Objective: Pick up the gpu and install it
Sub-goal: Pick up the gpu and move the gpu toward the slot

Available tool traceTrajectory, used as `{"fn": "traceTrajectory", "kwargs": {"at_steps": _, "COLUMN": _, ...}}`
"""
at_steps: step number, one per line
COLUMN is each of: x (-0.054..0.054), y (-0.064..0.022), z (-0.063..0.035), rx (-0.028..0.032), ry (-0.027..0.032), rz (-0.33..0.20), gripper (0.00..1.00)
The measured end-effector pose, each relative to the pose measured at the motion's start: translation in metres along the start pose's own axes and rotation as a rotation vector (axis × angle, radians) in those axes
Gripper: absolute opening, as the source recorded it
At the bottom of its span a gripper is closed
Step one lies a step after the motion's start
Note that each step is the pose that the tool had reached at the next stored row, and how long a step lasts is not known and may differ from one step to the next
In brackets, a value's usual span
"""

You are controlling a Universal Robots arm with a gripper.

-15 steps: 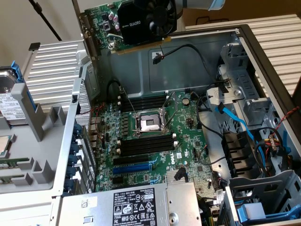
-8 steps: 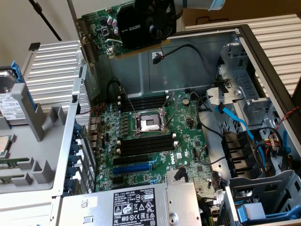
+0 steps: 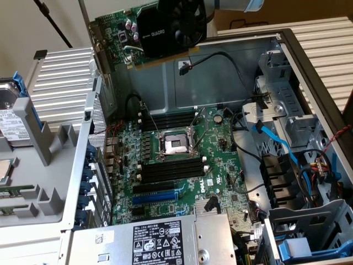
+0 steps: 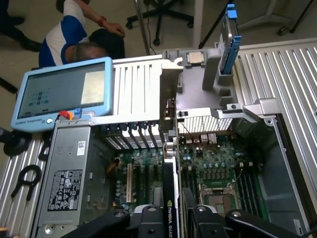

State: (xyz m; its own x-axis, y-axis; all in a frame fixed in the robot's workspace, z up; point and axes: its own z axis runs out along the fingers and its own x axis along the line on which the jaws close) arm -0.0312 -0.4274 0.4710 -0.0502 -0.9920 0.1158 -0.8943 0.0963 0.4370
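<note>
- The gripper (image 4: 171, 217) pinches the gpu (image 3: 157, 33), which sits edge-on between its fingers.
- The gpu hangs tilted in the air above the open case (image 3: 231, 69).
- It is well apart from the motherboard (image 3: 220, 165) and not yet seated.

The gpu (image 3: 160, 33) is showing a smooth green board and a black plastic cover that is shining a little (its end piece is looking like bare silver metal). The motherboard (image 3: 185, 165) is looking green and a bit glossy. The case (image 3: 231, 94) is looking like dull grey metal. The power supply (image 3: 118, 248) is shining like silver metal and is wearing a paper label (image 3: 157, 243). The blue cable (image 3: 278, 144) is looking like smooth plastic. The tablet (image 4: 64, 91) is looking like pale blue plastic.
</note>
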Motion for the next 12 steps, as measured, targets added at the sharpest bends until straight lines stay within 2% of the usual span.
{"fn": "traceTrajectory", "kwargs": {"at_steps": 1, "x": 0.0, "y": -0.0022, "z": -0.0009, "rx": -0.0054, "ry": 0.0011, "rz": -0.001, "gripper": 0.26}}
{"fn": "traceTrajectory", "kwargs": {"at_steps": 5, "x": -0.001, "y": -0.0103, "z": -0.0031, "rx": -0.0414, "ry": 0.0052, "rz": -0.006, "gripper": 0.26}}
{"fn": "traceTrajectory", "kwargs": {"at_steps": 9, "x": -0.002, "y": -0.0208, "z": -0.0058, "rx": -0.0663, "ry": 0.0062, "rz": -0.009, "gripper": 0.26}}
{"fn": "traceTrajectory", "kwargs": {"at_steps": 12, "x": -0.002, "y": -0.023, "z": -0.005, "rx": -0.0876, "ry": 0.0045, "rz": -0.013, "gripper": 0.26}}
